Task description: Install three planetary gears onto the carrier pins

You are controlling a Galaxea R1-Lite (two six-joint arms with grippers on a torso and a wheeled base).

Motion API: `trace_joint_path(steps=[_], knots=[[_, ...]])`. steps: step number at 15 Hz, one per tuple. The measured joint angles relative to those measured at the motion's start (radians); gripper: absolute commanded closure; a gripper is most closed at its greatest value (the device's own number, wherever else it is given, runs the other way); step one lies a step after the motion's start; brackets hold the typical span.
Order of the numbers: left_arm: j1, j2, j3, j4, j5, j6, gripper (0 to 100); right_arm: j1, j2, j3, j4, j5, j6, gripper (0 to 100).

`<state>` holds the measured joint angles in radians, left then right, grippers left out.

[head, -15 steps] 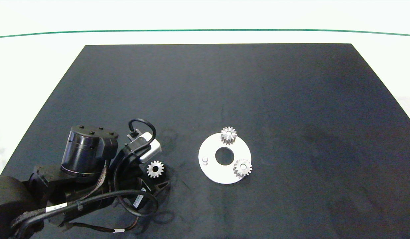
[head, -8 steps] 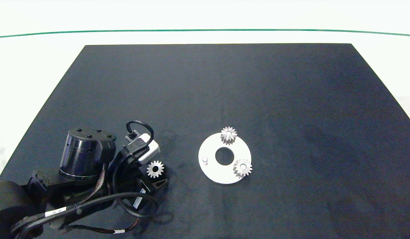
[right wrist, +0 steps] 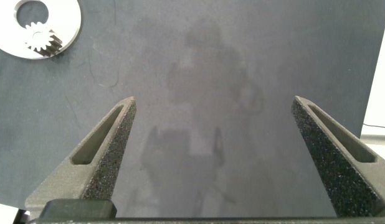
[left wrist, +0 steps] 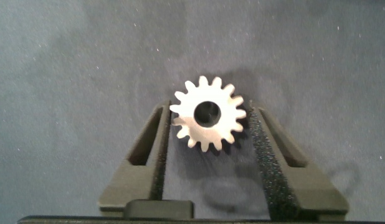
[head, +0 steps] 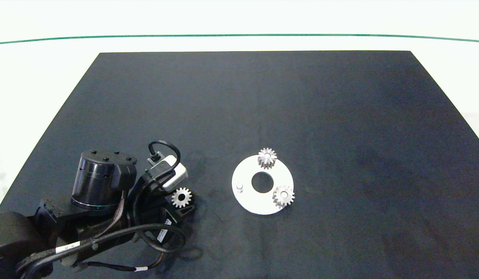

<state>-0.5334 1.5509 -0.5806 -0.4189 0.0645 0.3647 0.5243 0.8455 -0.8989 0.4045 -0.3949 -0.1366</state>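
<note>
Loose gear (left wrist: 209,121): lies between my left gripper (left wrist: 209,163) fingers, left of the disc (head: 247,201).
Left gripper: narrow around it; grip unclear.
Right gripper (right wrist: 220,152): wide, over bare mat (head: 340,116).
Disc: two gears (head: 267,157) seated, left pin (head: 239,188) bare.

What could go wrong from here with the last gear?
The left gripper brackets the loose gear but a slight gap shows on one side, so closing may push it askew or pinch only the tooth tips, and it could slip on the lift. The free pin sits close to the disc's near-left rim; a misaligned bore may shove the disc instead of seating. The right gripper hangs open, away.
</note>
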Motion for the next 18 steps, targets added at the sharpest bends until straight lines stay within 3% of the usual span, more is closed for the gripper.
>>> trace_joint_path(steps=[18], knots=[[0.0, 0.018, 0.008, -0.021, 0.0, 0.0, 92, 0.0, 0.001, 0.001, 0.0, 0.001, 0.0, 0]])
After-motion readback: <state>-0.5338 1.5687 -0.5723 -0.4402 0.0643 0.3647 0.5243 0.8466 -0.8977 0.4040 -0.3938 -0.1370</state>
